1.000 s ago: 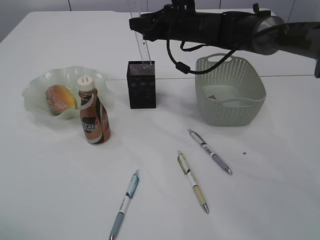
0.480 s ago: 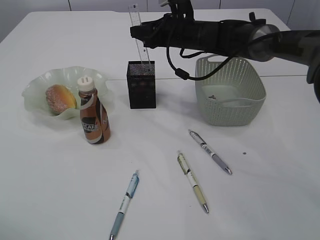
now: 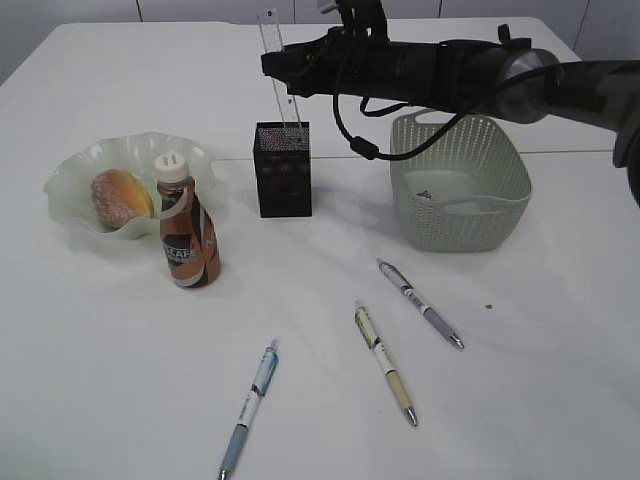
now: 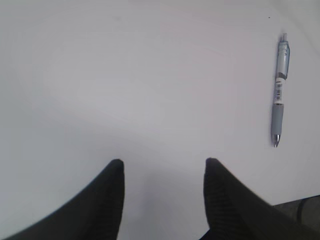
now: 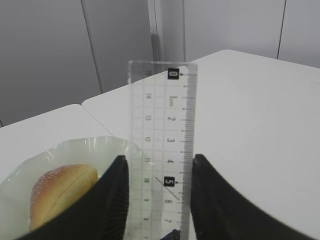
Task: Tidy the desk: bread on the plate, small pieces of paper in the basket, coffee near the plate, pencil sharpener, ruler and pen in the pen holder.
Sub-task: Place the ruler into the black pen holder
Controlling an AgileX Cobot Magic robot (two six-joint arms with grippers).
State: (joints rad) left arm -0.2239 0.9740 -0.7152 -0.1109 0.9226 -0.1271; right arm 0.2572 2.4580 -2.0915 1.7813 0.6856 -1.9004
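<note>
My right gripper (image 3: 270,62) reaches in from the right and is shut on a clear ruler (image 3: 272,35), whose lower end stands in the black mesh pen holder (image 3: 284,170). In the right wrist view the ruler (image 5: 162,100) fills the gap between the jaws (image 5: 160,160). My left gripper (image 4: 162,162) is open and empty over bare table, with a blue pen (image 4: 279,95) to its right. A blue pen (image 3: 250,405), a yellow pen (image 3: 385,362) and a grey pen (image 3: 420,302) lie on the table. The bread (image 3: 120,195) lies on the plate (image 3: 70,175). The coffee bottle (image 3: 188,235) stands beside it. No pencil sharpener shows.
A grey-green basket (image 3: 500,200) stands right of the pen holder with a small scrap (image 3: 425,194) inside. A dark speck (image 3: 488,306) lies on the table near the grey pen. The right arm spans the back of the table above the basket.
Over the last second my right gripper came down a little with the ruler, so the ruler's top edge now shows in the frame. In the last half second nothing moved.
</note>
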